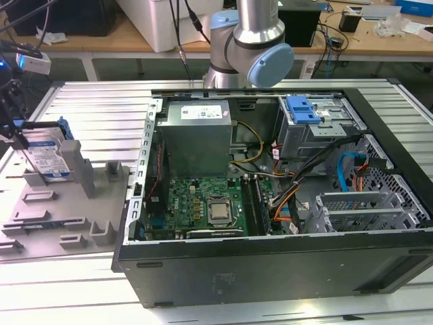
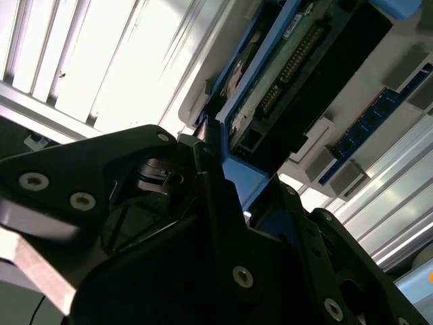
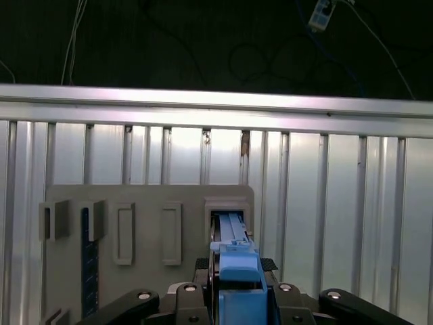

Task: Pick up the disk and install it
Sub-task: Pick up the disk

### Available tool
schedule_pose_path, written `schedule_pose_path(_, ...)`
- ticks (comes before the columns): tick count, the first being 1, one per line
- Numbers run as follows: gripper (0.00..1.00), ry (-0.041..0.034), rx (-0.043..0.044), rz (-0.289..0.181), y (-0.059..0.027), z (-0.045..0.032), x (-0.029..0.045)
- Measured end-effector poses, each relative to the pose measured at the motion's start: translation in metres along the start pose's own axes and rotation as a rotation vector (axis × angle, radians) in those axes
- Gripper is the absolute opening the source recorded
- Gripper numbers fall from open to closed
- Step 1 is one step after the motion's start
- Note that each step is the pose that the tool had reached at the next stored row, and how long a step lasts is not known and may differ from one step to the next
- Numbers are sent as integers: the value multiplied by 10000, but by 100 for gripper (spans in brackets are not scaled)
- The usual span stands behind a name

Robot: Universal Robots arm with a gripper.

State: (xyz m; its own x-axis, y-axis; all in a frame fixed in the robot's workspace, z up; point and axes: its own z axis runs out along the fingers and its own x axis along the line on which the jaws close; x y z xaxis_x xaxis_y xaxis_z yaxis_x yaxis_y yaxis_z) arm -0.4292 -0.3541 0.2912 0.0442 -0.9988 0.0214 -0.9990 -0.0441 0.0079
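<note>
The disk (image 1: 49, 159), silver with a blue-and-white label and a blue carrier frame, stands upright on edge at the grey holder plate (image 1: 47, 223) on the exterior view's left. My gripper (image 1: 16, 131) is at its top edge. In the first wrist view the blue frame (image 3: 237, 271) sits tight between the two dark fingers (image 3: 211, 274), directly over the holder's slot (image 3: 229, 206). The second wrist view has the disk's underside and blue frame (image 2: 270, 101) running out from my gripper (image 2: 247, 196). The gripper is shut on the disk.
An open computer case (image 1: 270, 271) lies to the exterior view's right of the holder, with a grey power supply box (image 1: 196, 135), motherboard (image 1: 203, 210), loose cables and a drive cage with a blue latch (image 1: 302, 108). A blue strip (image 3: 84, 264) stands in another slot of the plate. The table (image 1: 88, 108) is slatted aluminium.
</note>
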Motion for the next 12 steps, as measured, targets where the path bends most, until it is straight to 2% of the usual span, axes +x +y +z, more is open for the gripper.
schedule_pose_path(6,37,-3,19,1,1,-9,0)
schedule_pose_path(12,37,-14,19,1,1,-70,1)
